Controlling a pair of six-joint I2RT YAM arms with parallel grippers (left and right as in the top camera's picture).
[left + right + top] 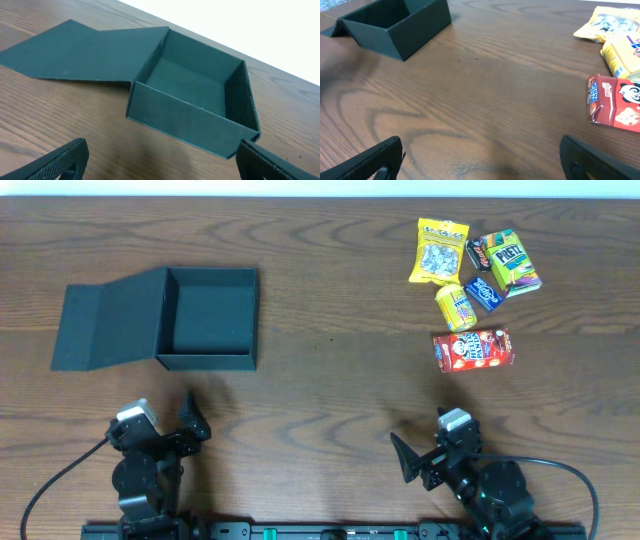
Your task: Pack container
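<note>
The packing has not begun, judging by how things lie. The container (pixel 208 360) sits on the worktop (pixel 330 390) with its lid (pixel 100 328) folded flat on the side away from the snacks. Its inside is bare. Every snack is well apart from the container on its right: a yellow bag (pixel 440 252), a green box (pixel 514 263), a small dark packet, a small yellow packet (pixel 455 307), a blue packet (pixel 484 293) and a red carton (pixel 473 350). All of them are left to carry over, and the lid probably has to be closed after that.

The left end effector (pixel 162 150) hangs just in front of the container, spread wide, gripping and touching nothing. The right end effector (pixel 481 145) is also spread wide and empty, well apart from the container and nearer the red carton.
</note>
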